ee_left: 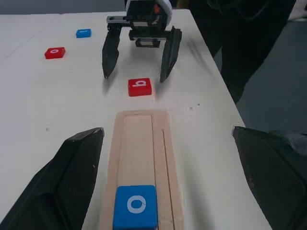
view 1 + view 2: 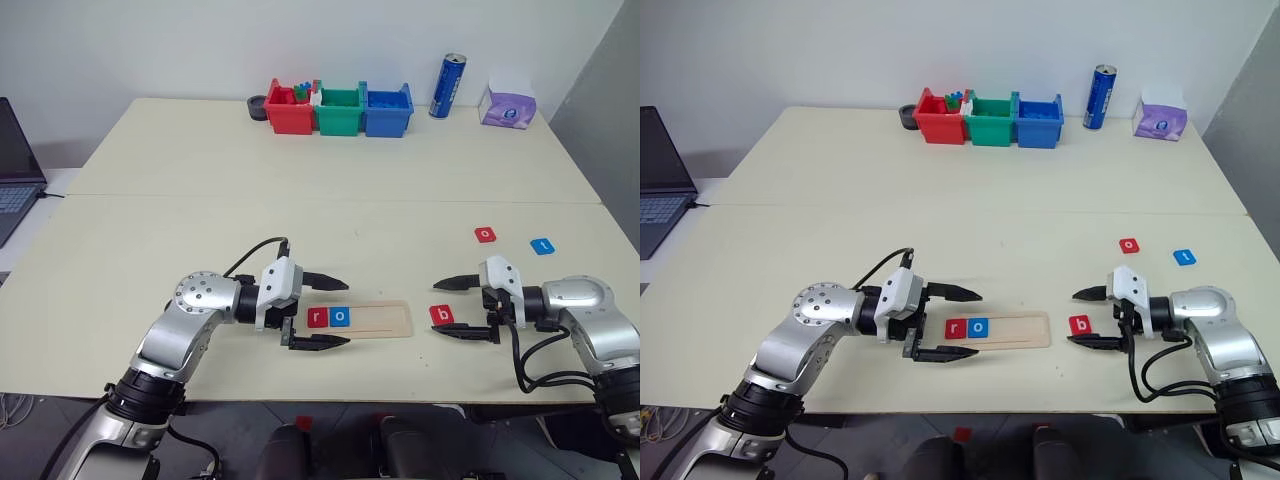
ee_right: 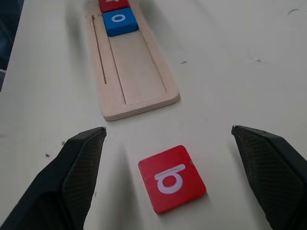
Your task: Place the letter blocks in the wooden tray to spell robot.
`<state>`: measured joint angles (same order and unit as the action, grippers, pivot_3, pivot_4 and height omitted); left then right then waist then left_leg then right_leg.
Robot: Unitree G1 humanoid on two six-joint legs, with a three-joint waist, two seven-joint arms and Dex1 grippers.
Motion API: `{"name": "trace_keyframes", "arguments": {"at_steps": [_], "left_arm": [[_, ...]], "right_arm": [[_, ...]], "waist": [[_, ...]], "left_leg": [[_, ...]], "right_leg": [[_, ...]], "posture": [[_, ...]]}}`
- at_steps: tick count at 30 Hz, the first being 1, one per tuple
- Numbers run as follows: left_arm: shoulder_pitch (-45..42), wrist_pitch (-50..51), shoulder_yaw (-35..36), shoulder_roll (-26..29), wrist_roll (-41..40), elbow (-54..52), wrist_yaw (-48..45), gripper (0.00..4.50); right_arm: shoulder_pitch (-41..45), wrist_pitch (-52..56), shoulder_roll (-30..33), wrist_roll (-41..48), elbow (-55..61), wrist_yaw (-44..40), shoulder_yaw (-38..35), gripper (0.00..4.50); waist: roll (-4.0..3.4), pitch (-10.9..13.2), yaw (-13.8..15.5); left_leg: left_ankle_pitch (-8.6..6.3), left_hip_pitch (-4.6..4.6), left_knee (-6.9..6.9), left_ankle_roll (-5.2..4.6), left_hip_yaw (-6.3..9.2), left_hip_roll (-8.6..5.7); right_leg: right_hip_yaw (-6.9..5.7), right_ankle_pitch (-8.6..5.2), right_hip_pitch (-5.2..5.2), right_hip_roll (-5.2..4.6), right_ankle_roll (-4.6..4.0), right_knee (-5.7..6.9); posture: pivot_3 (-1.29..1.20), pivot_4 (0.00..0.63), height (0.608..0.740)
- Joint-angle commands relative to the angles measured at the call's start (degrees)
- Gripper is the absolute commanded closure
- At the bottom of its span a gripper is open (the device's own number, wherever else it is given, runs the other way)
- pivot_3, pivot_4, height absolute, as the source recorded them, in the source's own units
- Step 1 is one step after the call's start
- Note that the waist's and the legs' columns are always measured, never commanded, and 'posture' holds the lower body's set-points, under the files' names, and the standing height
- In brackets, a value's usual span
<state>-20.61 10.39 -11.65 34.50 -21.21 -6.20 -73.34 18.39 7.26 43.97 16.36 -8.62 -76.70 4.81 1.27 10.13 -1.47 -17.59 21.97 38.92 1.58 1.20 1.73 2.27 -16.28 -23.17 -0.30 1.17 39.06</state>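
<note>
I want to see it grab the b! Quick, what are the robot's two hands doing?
Left hand: open, holding nothing, its fingers either side of the wooden tray.
Right hand: open, holding nothing, fingers either side of the red b block.

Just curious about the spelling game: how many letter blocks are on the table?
5: red r and blue o in the wooden tray; red b beside it; red o and blue t farther right.

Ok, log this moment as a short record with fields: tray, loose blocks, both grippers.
tray: wooden tray holds red r block and blue o block at its left end; rest unfilled
loose blocks: red b block just right of the tray; red o block and blue t block farther back right
left gripper: open, straddling the tray's filled end
right gripper: open, fingers either side of the b block, not gripping
</note>
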Motion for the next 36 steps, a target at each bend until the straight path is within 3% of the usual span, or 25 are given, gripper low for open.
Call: {"name": "trace_keyframes", "arguments": {"at_steps": [1, 29, 32, 36], "left_arm": [[-0.8, -1.6, -0.1, -0.1, 0.0, -0.6, -1.0, 0.0], [-1.8, -1.3, -0.5, -0.7, -0.1, -0.7, -2.3, 0.0], [-1.9, -1.5, -0.6, -0.8, -0.3, -0.9, -2.6, 0.0], [-1.7, -1.6, -0.7, -1.0, -0.5, -1.3, -2.9, 0.0]], "right_arm": [[-1.9, -0.9, 0.9, -0.1, 2.1, -1.2, 0.2, 0.04], [1.5, -9.0, -0.9, -4.2, -9.6, -0.6, 1.1, 0.04], [1.1, -9.1, -1.1, -4.2, -9.5, -0.5, 1.2, 0.64], [0.5, -8.9, -1.2, -4.0, -9.0, -0.3, 1.0, 1.98]], "waist": [[0.0, 0.0, 0.0], [-0.03, 0.0, 0.0], [-0.03, 0.0, 0.0], [-0.03, 0.0, 0.0]], "left_leg": [[0.0, 0.0, 0.0, 0.0, 0.01, 0.0], [0.0, -0.06, 0.05, 0.0, 0.01, -0.03], [0.0, -0.07, 0.06, 0.0, 0.01, -0.02], [0.0, -0.08, 0.06, 0.0, 0.02, -0.02]], "right_leg": [[-0.01, 0.0, 0.0, -0.01, 0.0, 0.01], [-0.01, 0.01, 0.03, 0.06, 0.0, 0.11], [0.0, 0.01, 0.03, 0.05, 0.0, 0.14], [-0.02, 0.01, 0.03, 0.06, 0.0, 0.17]], "posture": [[0.0, 0.15, 0.74], [0.0, 0.15, 0.74], [0.0, 0.15, 0.74], [0.0, 0.15, 0.74]]}}
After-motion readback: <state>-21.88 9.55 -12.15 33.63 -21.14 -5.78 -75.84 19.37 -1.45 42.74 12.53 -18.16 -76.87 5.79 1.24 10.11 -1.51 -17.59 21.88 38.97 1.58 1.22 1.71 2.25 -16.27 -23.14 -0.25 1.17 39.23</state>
